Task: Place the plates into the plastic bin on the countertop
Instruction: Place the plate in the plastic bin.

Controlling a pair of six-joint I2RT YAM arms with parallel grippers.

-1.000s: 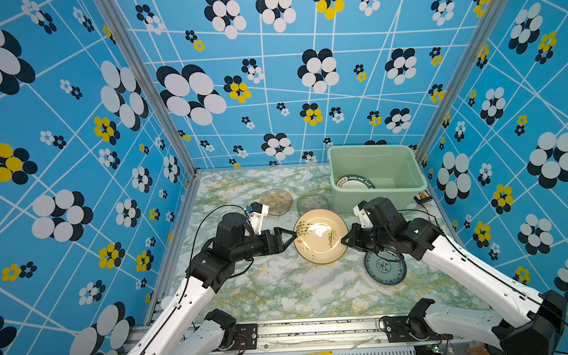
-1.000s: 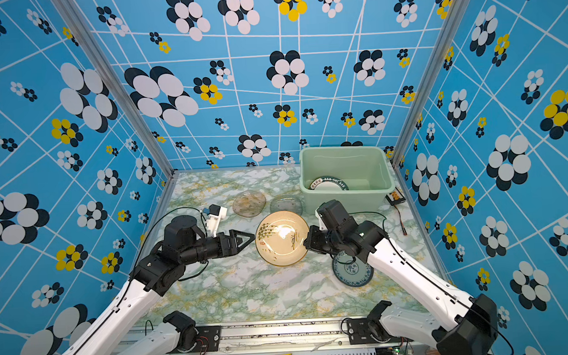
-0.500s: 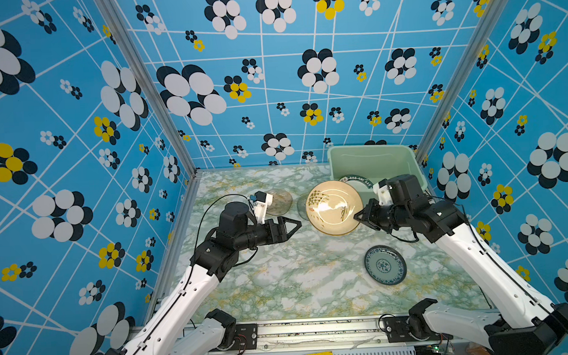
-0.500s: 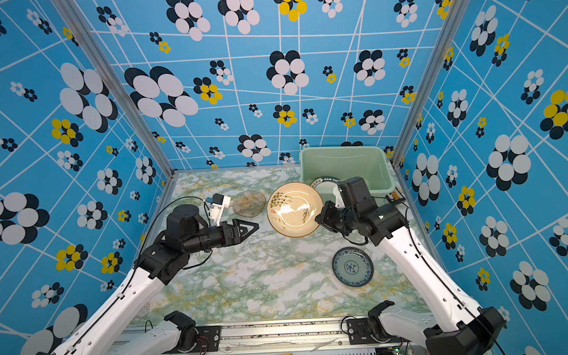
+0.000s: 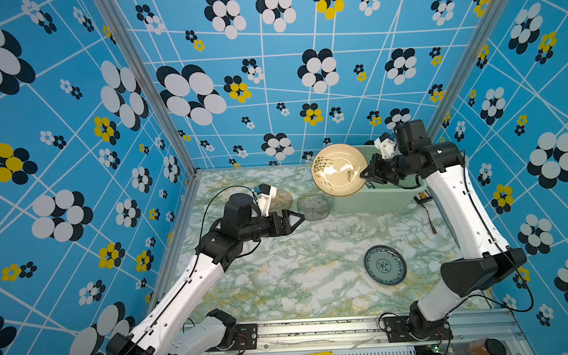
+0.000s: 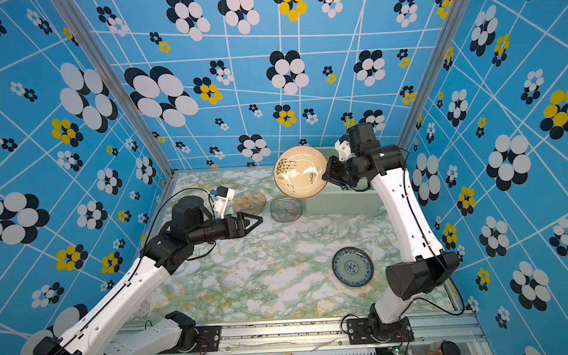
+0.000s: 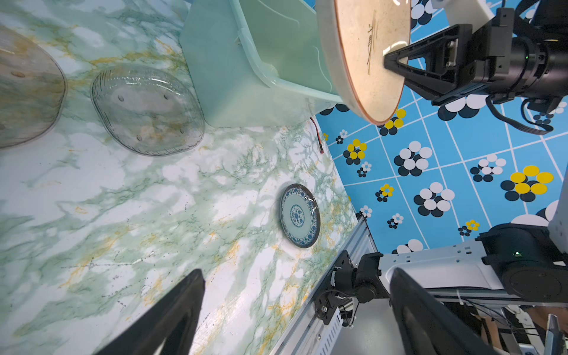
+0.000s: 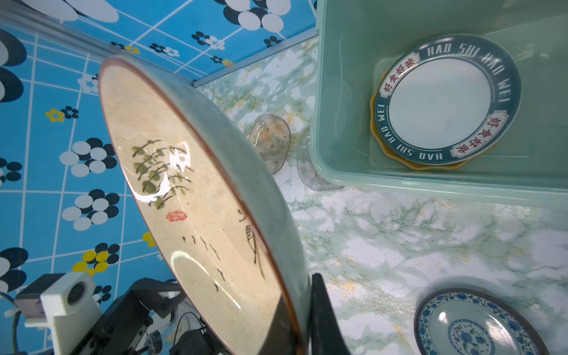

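The right claw (image 5: 363, 175) pinches the rim of a cream brush-marked round plate (image 5: 337, 170), with one finger on the painted face and the other behind it. The plate is off the bench (image 5: 297, 267) and tilted steeply, and its painted face shows in both top views. There it overlaps the left end of the pale mint-green rectangular plastic bin (image 5: 377, 201), which stands in the far right corner of the bench.

In the right wrist view, a white round plate with a dark lettered rim (image 8: 439, 104) lies flat inside the bin. It rests on a yellow scalloped plate (image 8: 412, 165), of which only the edge shows.

The left claw (image 5: 298, 217) is spread wide and holds nothing. It hangs above the bench towards the left edge, with its fingers pointing to the right.

Just beyond its tips, a translucent amber glass plate (image 5: 282, 200) and a clear grey glass plate (image 5: 313, 208) lie side by side near the far edge. The grey one is just beside the bin's left wall.

A blue-and-white patterned round plate (image 5: 385, 265) lies flat towards the near right corner, well apart from the bin.
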